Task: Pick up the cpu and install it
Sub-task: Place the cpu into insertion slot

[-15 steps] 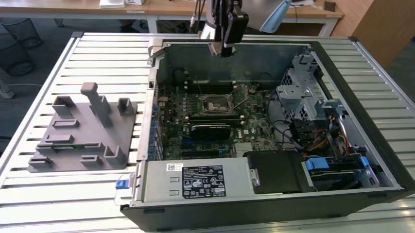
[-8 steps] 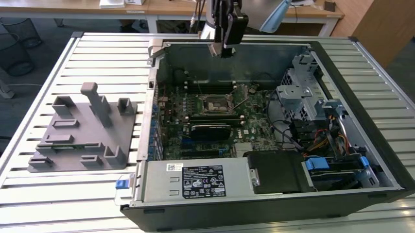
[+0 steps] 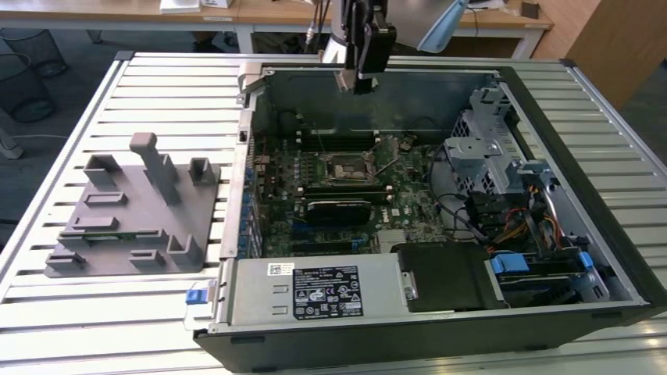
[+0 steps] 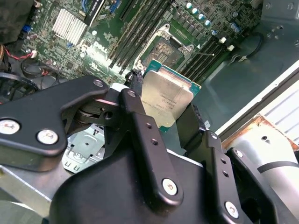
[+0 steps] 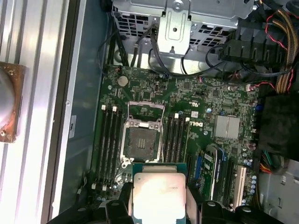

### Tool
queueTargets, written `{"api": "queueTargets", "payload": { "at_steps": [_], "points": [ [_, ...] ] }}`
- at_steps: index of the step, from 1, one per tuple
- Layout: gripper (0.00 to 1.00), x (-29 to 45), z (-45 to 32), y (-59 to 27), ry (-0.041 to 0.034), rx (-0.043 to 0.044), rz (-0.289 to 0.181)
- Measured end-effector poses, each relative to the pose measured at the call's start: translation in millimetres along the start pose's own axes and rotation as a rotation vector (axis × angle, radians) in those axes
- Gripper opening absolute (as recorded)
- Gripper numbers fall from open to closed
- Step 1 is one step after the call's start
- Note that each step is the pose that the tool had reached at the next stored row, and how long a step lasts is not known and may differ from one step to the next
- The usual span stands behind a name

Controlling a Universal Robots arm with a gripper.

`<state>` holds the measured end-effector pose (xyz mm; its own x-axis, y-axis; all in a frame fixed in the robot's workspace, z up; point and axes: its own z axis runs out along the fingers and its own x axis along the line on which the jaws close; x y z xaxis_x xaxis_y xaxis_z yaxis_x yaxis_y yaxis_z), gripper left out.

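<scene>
Cpu point(image 4: 167, 97) sits clamped between the two black fingers point(image 4: 136, 91) of the gripper point(image 4: 164, 100), which is closed on two opposite edges of it. Its pale metal top faces both wrist cameras, with a green rim around it, and it is held clear of everything below.

In the first wrist view the cpu point(image 5: 159, 196) hangs above the green board point(image 5: 205, 100). The socket point(image 5: 140, 142) shows just past the cpu's edge, well below it, lying open with its dark square centre in sight and its metal frame around it. Long black memory slots point(image 5: 110, 140) run along both sides of the socket. A ribbed silver heat sink point(image 5: 227, 126) sits further along the board.

In the exterior view the gripper point(image 3: 360, 82) hangs at the upper centre of the frame, near the far wall of the open computer case point(image 3: 583, 156). The socket point(image 3: 341, 166) lies in the middle of the frame, lower than the gripper and apart from it. A silver power supply box point(image 3: 312, 289) fills the near side of the case, and a metal drive cage point(image 3: 479, 148) stands toward the exterior view's right.

The case rests on a table point(image 3: 167, 86) of metal slats. On the exterior view's left, beside the case, stands a grey plastic fixture point(image 3: 136, 211) with upright posts.
</scene>
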<state>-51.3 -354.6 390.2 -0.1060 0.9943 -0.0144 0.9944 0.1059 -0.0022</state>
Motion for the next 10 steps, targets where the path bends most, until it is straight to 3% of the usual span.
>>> {"api": "queueTargets", "payload": {
  "at_steps": [10],
  "points": [
    [0.54, 6.4, 12.8, 0.7, 0.0002, 0.0, 0.034]
  ]
}}
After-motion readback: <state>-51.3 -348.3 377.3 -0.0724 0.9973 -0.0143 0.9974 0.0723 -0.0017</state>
